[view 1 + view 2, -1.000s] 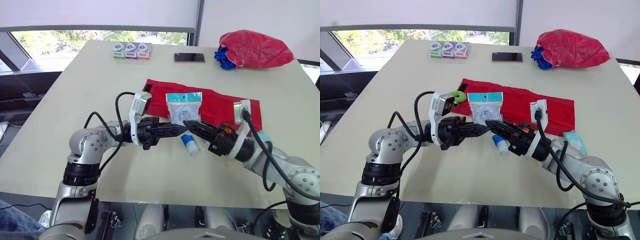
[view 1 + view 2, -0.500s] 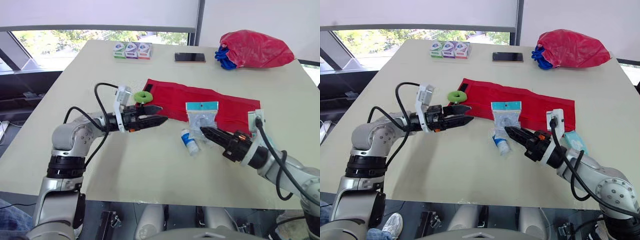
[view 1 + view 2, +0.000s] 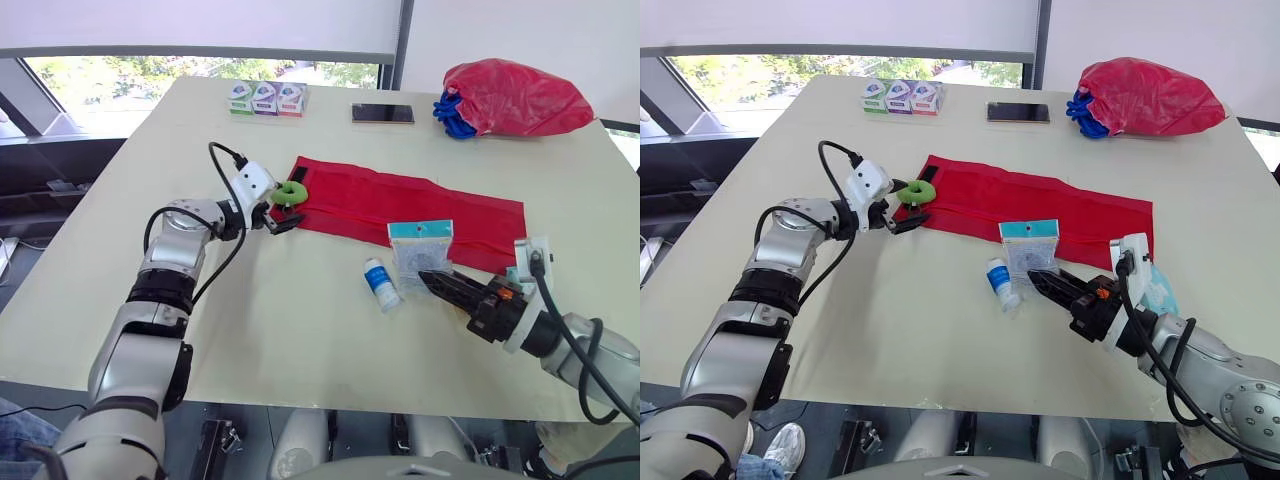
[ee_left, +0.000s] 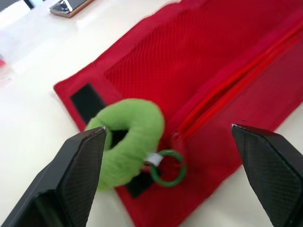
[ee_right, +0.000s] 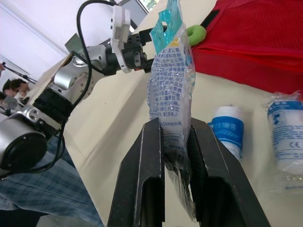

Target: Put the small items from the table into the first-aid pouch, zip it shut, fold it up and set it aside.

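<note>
Packing seems barely begun: the right gripper (image 3: 428,278), fingers clamped on a clear teal-topped plastic packet (image 3: 420,250), hangs beside the flat red fabric pouch (image 3: 420,205), while the left gripper (image 4: 168,137), fingers apart, sits at its green padded ring (image 3: 291,193).

Cream table (image 3: 300,340) sits before a wide window (image 3: 120,80), white blind (image 3: 200,25) half down above it, daylight pouring in.
</note>
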You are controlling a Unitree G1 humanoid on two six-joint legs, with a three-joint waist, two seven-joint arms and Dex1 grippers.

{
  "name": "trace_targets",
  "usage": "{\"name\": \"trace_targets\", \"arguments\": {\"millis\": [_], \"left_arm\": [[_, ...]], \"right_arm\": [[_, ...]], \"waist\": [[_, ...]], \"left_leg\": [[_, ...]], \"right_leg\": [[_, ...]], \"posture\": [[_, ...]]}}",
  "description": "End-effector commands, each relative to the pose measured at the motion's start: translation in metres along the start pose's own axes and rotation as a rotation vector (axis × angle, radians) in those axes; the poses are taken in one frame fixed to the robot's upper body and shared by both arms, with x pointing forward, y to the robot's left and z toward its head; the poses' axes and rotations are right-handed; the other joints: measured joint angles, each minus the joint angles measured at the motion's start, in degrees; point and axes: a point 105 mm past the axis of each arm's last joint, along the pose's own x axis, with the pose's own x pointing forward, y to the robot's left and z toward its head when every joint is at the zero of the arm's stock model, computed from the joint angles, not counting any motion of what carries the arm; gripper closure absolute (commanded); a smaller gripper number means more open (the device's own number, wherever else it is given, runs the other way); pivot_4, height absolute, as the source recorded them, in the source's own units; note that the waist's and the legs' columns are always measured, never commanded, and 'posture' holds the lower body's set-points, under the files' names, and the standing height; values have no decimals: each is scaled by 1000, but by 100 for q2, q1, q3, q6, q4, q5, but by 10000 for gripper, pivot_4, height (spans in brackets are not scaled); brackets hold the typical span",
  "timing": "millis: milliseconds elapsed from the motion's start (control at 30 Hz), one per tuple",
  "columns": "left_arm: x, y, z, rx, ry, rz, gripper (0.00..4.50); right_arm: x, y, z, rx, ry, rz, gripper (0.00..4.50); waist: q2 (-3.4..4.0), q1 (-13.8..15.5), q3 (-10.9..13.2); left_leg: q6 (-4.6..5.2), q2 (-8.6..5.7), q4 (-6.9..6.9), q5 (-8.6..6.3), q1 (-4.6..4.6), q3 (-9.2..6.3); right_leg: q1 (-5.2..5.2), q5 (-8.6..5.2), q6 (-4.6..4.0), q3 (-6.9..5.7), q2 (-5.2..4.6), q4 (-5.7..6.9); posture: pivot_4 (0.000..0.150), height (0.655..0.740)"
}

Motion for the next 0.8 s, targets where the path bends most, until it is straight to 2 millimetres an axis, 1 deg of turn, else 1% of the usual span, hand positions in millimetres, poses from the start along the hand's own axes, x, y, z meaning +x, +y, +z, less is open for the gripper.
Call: {"name": "trace_targets", "arguments": {"millis": [33,167,267,333,400,467,533,567,633,667,733,767,800], "left_arm": [[12,6,13,194,4,34,324],[23,1,14,381,47,19,324],[31,2,17,492,76,42,324],[34,6,22,492,70,76,324],[37,9,29,446,43,114,324],[39,9,32,416,29,115,5366],[39,4,28,414,37,71,13070],[39,2,25,407,41,54,15185],[38,-1,22,400,44,31,24062],[38,-1,21,402,46,25,30814],[36,-1,20,402,50,23,35255],[36,0,19,400,51,24,39040],[35,0,19,399,52,24,44266]], "right_arm": [[0,11,7,-37,-47,30,43552],[1,11,8,-39,-62,24,43552],[2,11,9,-44,-71,16,43552],[2,11,9,-46,-75,15,43552],[3,10,9,-51,-76,13,43552],[5,10,9,-55,-77,13,43552],[6,10,9,-56,-81,13,43552],[7,10,9,-56,-82,13,43552],[8,9,8,-58,-81,11,43552],[8,9,8,-58,-81,11,43552],[8,9,7,-58,-82,11,43552],[9,9,7,-58,-82,11,43552],[9,9,7,-58,-82,10,43552]], "waist": [[-7,-3,4],[-8,-14,4],[-9,-4,4],[-9,-3,4],[-9,-13,4],[-10,-15,4],[-11,-15,5],[-11,-15,5],[-12,-16,5],[-12,-16,5],[-12,-16,5],[-12,-16,5],[-12,-16,5]], "left_leg": [[0,-1,1,0,-1,-1],[2,-1,1,-1,-3,-1],[3,0,4,-2,-3,-3],[3,0,17,-2,-3,-6],[5,0,27,-3,-6,-5],[6,1,35,-3,-6,-2],[6,1,37,-4,-7,-3],[6,1,37,-4,-7,-3],[6,0,37,-4,-8,-3],[6,0,37,-4,-9,-3],[7,0,37,-4,-9,-2],[7,0,37,-4,-9,-3],[7,0,37,-4,-9,-4]], "right_leg": [[0,0,1,-2,0,0],[0,2,3,-3,-1,0],[1,2,4,-6,-1,2],[4,3,6,-9,-1,9],[4,4,9,-9,-1,12],[4,7,13,-8,-2,14],[3,7,14,-8,-2,18],[3,7,13,-9,-2,19],[3,7,13,-9,-2,19],[2,7,13,-9,-2,18],[2,8,13,-9,-2,18],[2,8,13,-9,-2,19],[2,8,13,-9,-2,19]], "posture": [[1500,7400],[1500,7400],[1500,7400],[1500,7400],[1500,7400],[1500,7400],[1500,7400],[1500,7400],[1500,7400],[1500,7400],[1500,7400],[1500,7400],[1500,7400]]}}
